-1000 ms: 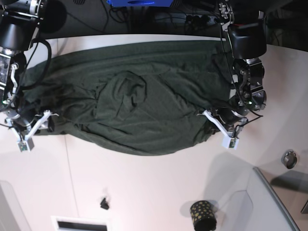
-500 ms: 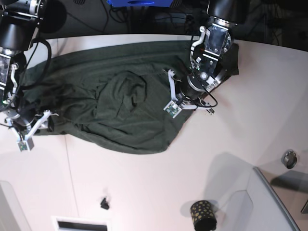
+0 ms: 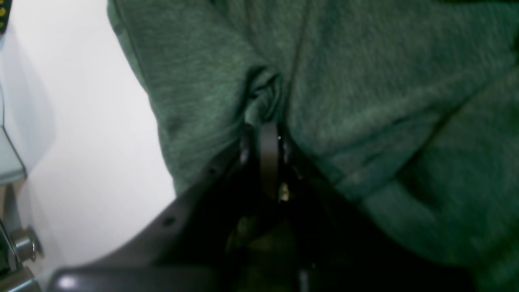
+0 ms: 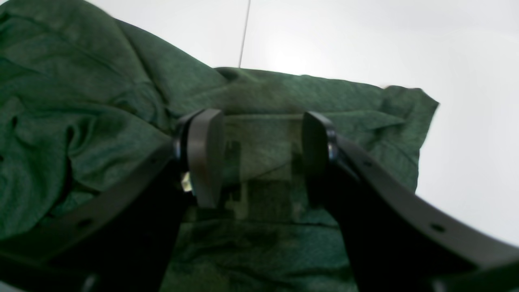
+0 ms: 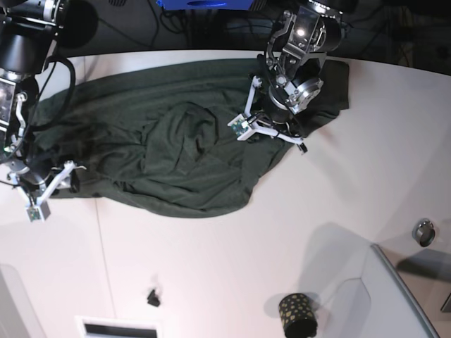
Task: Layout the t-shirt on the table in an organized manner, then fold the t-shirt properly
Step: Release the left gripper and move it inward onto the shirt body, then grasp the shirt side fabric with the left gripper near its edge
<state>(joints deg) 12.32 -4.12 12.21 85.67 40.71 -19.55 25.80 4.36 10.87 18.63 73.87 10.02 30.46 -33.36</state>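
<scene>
Dragged inward since a second ago: shirt (image 5: pixel 176 148) corner, pulled by left end effector (image 5: pixel 262 130) from the counter's (image 5: pixel 232 267) open side back over the shirt's middle. Clamped tight on a pinch of shirt fabric, that end effector. Parked at the shirt's opposite edge, right end effector (image 4: pixel 255 158), about half open, straddling fabric, gripping nothing. Crumpled across the counter's far half, shirt.

bright, even light from above washes the white tabletop (image 5: pixel 211 267) nearly to glare, strongest in the right wrist view beyond the t-shirt (image 5: pixel 176 141). soft shadows lie beside the dotted cup (image 5: pixel 297 315) and grey panel (image 5: pixel 402 296). both wrist views are soft; the near claw arms are dark, blurred silhouettes. the base view bends at its edges.
</scene>
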